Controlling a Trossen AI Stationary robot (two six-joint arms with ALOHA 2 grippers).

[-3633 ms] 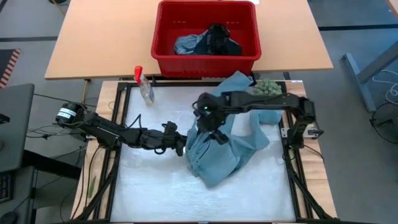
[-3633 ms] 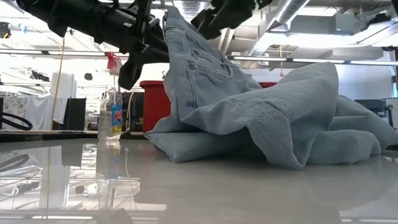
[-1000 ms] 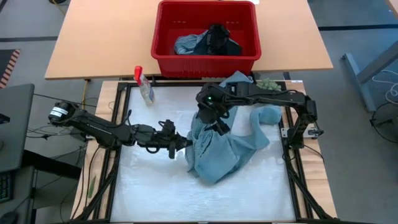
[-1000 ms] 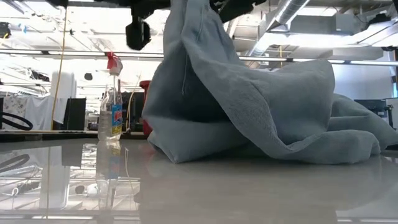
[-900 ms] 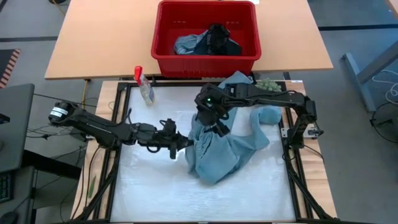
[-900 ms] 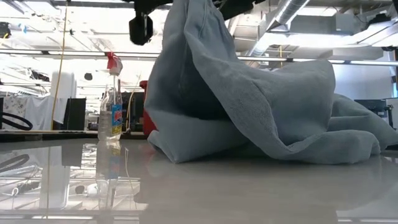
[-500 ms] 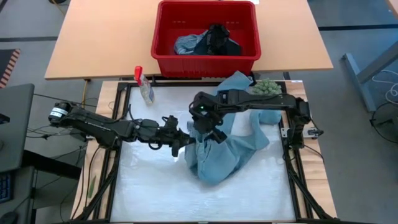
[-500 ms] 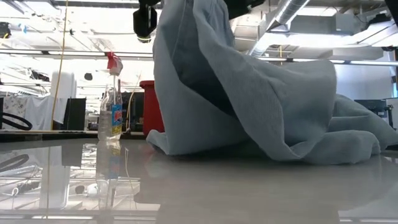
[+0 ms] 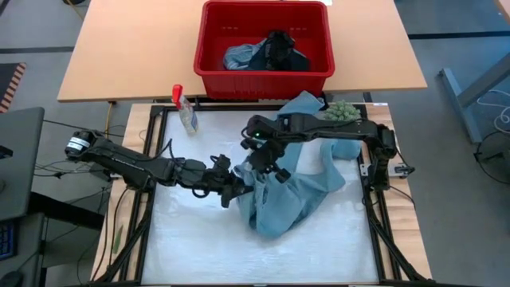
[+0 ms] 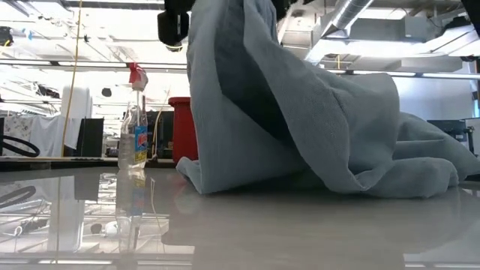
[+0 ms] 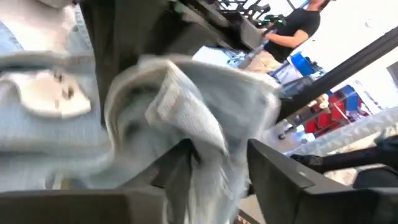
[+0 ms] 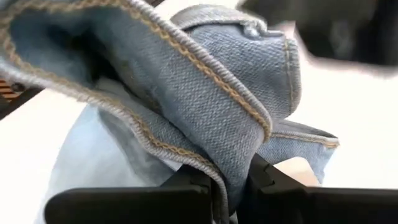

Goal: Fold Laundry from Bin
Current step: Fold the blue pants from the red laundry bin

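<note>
Now mid-handover above the counter (image 9: 183, 239): denim garment (image 9: 299, 191) hoisted off its heap, right tool (image 12: 231, 186) clamped on a stitched hem, left tool (image 11: 214, 168) half open around a fold, likely regripping. More laundry (image 9: 267, 54) waiting in red bin (image 9: 209, 48).

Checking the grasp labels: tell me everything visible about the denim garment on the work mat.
The denim garment is faded light blue, jeans-like, with tan-stitched seams and a waistband. It lies crumpled on the white mat, one part lifted into a peak, the rest slumped toward the right arm's side. The right gripper is shut on a stitched hem fold. The left gripper has cloth between its fingers at the heap's edge. The fuzzy green ball sits beside its far corner.
</note>
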